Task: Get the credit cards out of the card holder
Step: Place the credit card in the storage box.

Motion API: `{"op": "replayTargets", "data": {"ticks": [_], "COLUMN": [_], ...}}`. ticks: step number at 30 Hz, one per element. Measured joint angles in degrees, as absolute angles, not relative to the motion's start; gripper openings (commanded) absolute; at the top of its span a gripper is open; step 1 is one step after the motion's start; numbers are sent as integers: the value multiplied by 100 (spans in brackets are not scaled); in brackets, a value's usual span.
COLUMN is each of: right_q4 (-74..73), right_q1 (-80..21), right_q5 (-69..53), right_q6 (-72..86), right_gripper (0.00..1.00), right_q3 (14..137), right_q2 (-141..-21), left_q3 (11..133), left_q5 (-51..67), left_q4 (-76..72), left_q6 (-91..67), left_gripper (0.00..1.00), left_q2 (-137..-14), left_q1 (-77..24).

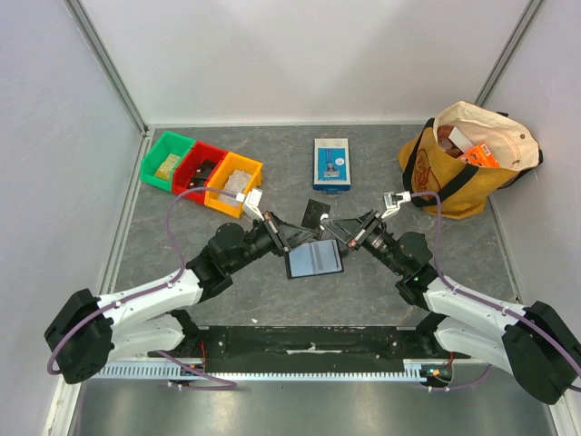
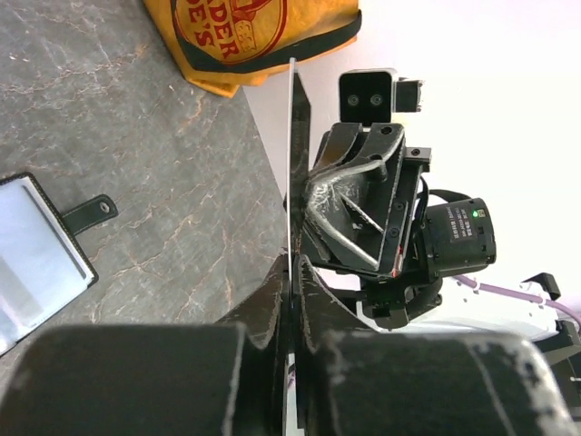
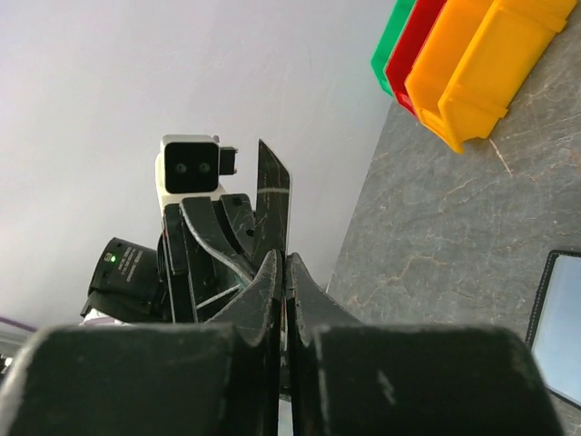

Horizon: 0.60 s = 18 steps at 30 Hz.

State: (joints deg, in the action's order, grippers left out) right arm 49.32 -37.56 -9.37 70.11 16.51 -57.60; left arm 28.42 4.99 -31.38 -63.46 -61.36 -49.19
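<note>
Left pincer (image 2: 292,275) and right pincer (image 3: 283,266) on card (image 1: 315,213)

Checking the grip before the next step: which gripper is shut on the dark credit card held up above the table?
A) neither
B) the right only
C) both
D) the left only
C: the left gripper and the right gripper each have their fingers closed on the credit card in their own wrist view.

Black card holder (image 1: 314,260), open and flat, bluish-grey pockets up, dark credit card (image 1: 315,213) held aloft beside it
</note>
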Motion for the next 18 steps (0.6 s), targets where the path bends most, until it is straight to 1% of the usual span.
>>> {"op": "replayTargets", "data": {"ticks": [4,6,7,9,11,14,18], "right_q4": [4952,4672,4445,3874,3227,2176,1190], "right_q1": [-3760,-3726,-3710,-3651,-3594,-3496,-3463], "right_q5": [-1122,-1278,-1352,-1573,-1787,-2314,-3028], "right_q6": [6836,6539,6368,5782,5078,3857,2606], "right_gripper": [57,71,75,80,81,78,74], "right_q3": [1660,1747,1837,2147,2569,3284,4062], "right_q2": [-5800,-5723,-5660,-5505,-5356,-5131,-5116], "left_q3": [2842,2853,2867,2989,3271,3881,4652], "left_q5": [731,989,1160,1590,2025,2659,3435], "left_q4": [-2864,-2589,-2445,-2018,-1413,-412,652], "left_q6": [-6114,-5870,-5732,-5365,-4853,-3959,-2812], "left_gripper": [2,2,2,2,2,2,2], "left_q2": [-5944,-5795,-5734,-5671,-5671,-5695,-5747], "left_q1": [-4707,-4381,-4189,-3820,-3562,-3468,-3468]}}
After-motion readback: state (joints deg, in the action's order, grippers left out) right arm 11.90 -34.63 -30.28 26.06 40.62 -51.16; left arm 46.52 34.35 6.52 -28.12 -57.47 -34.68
